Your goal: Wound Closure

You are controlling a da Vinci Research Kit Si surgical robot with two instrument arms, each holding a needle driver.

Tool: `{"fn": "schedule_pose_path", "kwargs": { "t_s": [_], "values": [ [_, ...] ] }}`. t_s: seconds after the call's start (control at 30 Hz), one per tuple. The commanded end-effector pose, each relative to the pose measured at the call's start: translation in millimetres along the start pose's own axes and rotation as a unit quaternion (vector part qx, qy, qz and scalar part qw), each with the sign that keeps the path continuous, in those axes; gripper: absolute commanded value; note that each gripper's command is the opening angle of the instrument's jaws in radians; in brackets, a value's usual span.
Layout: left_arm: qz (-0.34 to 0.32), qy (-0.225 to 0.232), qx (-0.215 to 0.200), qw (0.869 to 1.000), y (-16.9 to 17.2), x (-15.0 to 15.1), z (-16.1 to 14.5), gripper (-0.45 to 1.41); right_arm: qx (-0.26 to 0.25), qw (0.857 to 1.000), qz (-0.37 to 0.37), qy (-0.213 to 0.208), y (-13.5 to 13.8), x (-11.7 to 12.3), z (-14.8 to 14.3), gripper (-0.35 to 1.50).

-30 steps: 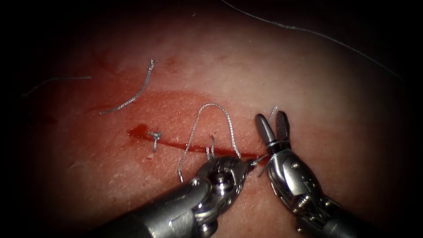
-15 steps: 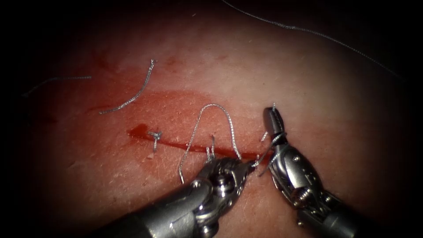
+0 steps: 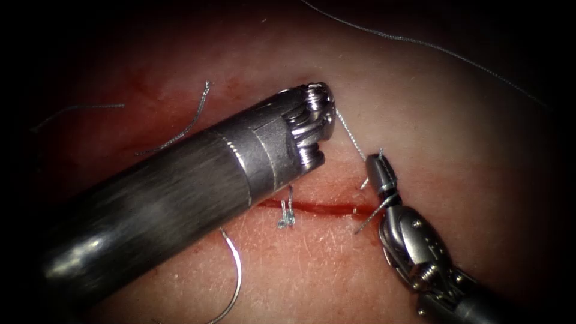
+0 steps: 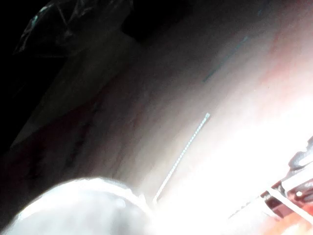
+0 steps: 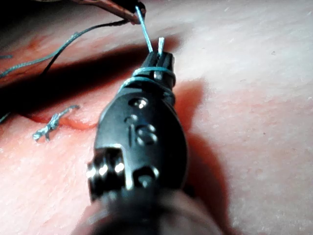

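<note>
The cut (image 3: 324, 209) runs across the tissue (image 3: 432, 120) with red fluid along it. My right tool (image 3: 375, 163) stands at the cut's right end, jaws shut on a short thread end, with a loop of thread (image 3: 387, 196) wound round the jaws. The right wrist view shows the same wrap (image 5: 149, 73) on that tool (image 5: 159, 56). A taut thread (image 3: 351, 135) runs from there up to my left tool (image 3: 312, 117), whose thick shaft lies across the cut's left part. Its tip (image 5: 131, 12) pinches that strand.
A tied knot (image 3: 286, 219) sits on the cut beside the left shaft. A curved needle lies below the cut. A cut thread piece (image 3: 192, 123) lies upper left. A long thread (image 3: 420, 42) crosses the far right.
The right jaws closed on the thread end. The left tool then swung up and leftward over the cut, drawing the tall thread loop out into a taut line.
</note>
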Motion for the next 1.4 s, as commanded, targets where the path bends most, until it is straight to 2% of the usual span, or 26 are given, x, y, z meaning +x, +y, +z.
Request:
{"fn": "schedule_pose_path", "kwargs": {
  "t_s": [0.03, 0.13, 0.27, 0.5, 0.67, 0.8, 0.9, 0.97, 1.0, 1.2, 1.23, 1.3, 1.4],
  "values": [
    [0.004, 0.001, 0.001, 1.0, 0.9, -0.5, 0.3, -0.45, 0.004, 1.0, 0.004, 0.006, -0.7, 0.7, 0.7, -0.35],
    [0.014, 0.015, 0.015, 1.0, -0.2, 0.2, 2.2, -0.45, 0.01, 1.0, 0.003, 0.018, -1.0, 1.3, 0.6, -0.35],
    [0.021, 0.023, 0.022, 0.999, -2.2, 0.4, 3.2, -0.45, 0.034, 0.999, 0.007, 0.035, -1.9, 2.2, -0.2, -0.35],
    [0.04, 0.032, 0.021, 0.998, -2.7, -0.4, 3.4, -0.45, 0.093, 0.994, -0.058, 0.006, -1.3, 1.3, -2.4, -0.35],
    [0.048, 0.043, 0.018, 0.998, -2.1, -0.9, 3.8, -0.45, 0.127, 0.988, -0.091, -0.008, -0.5, 1.8, -3.9, -0.35],
    [0.044, 0.056, -0.002, 0.997, -1.8, -1.6, 4.5, -0.45, 0.154, 0.982, -0.111, -0.014, -0.1, 2.2, -5.0, -0.35],
    [0.049, 0.066, -0.025, 0.996, -1.5, -1.9, 5.2, -0.45, 0.196, 0.97, -0.141, -0.023, 0.2, 2.3, -5.4, -0.35],
    [0.055, 0.07, -0.038, 0.995, -1.4, -2.0, 5.6, -0.45, 0.229, 0.959, -0.164, -0.028, 0.5, 2.4, -5.5, -0.35],
    [0.051, 0.074, -0.046, 0.995, -1.2, -2.2, 6.0, -0.45, 0.259, 0.949, -0.178, -0.034, 0.7, 2.5, -5.6, -0.35],
    [0.051, 0.072, -0.063, 0.994, -0.2, -3.1, 6.4, -0.45, 0.304, 0.931, -0.198, -0.043, 1.3, 2.8, -6.0, -0.35],
    [0.053, 0.07, -0.07, 0.994, 0.1, -3.6, 6.5, -0.45, 0.321, 0.923, -0.208, -0.043, 1.2, 2.8, -6.2, -0.35],
    [0.057, 0.072, -0.079, 0.993, 0.4, -4.1, 6.7, -0.45, 0.337, 0.917, -0.208, -0.047, 0.9, 2.8, -6.4, -0.35],
    [0.069, 0.058, -0.102, 0.991, 1.2, -4.9, 7.7, -0.45, 0.384, 0.897, -0.211, -0.057, 0.5, 2.7, -7.1, -0.35]
  ]
}}
